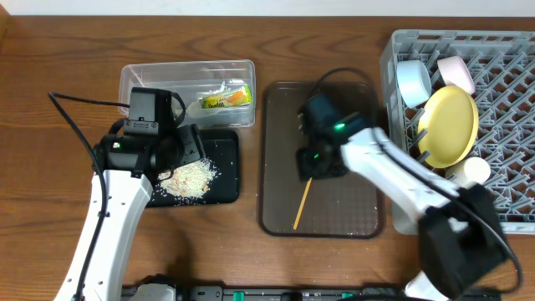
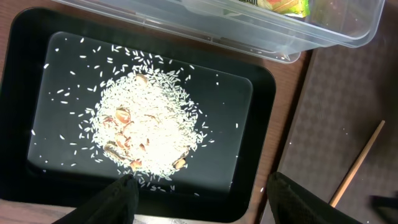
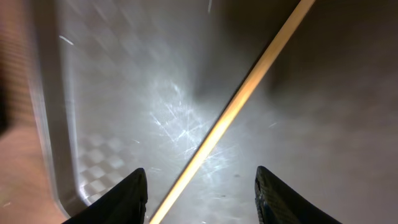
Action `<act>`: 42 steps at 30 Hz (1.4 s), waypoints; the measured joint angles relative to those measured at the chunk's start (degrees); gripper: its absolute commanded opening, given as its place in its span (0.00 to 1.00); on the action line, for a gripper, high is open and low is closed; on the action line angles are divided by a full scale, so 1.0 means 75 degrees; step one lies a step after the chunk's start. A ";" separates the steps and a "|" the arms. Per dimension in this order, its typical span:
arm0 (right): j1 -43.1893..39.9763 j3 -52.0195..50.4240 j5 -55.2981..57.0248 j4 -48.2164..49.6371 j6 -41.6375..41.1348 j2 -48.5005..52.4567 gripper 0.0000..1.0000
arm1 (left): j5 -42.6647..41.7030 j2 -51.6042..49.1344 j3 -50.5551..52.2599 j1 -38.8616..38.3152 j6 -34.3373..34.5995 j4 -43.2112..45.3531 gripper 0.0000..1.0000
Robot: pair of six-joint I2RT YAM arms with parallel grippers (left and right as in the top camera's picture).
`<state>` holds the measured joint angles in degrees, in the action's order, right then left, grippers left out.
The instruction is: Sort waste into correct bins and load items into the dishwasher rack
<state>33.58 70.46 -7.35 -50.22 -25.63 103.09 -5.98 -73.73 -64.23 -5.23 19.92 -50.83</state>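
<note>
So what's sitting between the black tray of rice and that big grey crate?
The brown serving tray, with a wooden chopstick lying on it and the right arm's jaws open over that stick. The overhead view shows it.

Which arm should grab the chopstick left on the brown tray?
Right. The right gripper, open, hangs directly over the chopstick; the left gripper sits above the rice in the black tray.

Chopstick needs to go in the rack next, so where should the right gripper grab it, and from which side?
Probably mid-length on the chopstick, coming straight down with the right gripper straddling it. It lies flat on the brown tray, thin and straight, so only its long sides offer a pinch.
</note>
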 measured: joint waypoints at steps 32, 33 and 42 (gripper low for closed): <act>-0.2224 0.0041 0.1052 -0.0560 0.0970 -0.2186 0.01 | 0.0000 0.0000 0.0000 0.0000 0.0003 -0.0038 0.69; -0.2506 0.0047 0.1064 -0.0635 0.1189 -0.2404 0.01 | 0.0000 0.0000 0.0000 0.0000 0.0000 -0.0041 0.69; -0.4546 0.0055 0.1163 -0.1207 0.2562 -0.2436 0.01 | 0.0000 0.0000 0.0000 0.0000 0.0000 -0.0044 0.69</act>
<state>-0.51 70.87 1.37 -59.27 -6.42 84.82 -5.98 -73.73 -64.23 -5.23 19.92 -51.16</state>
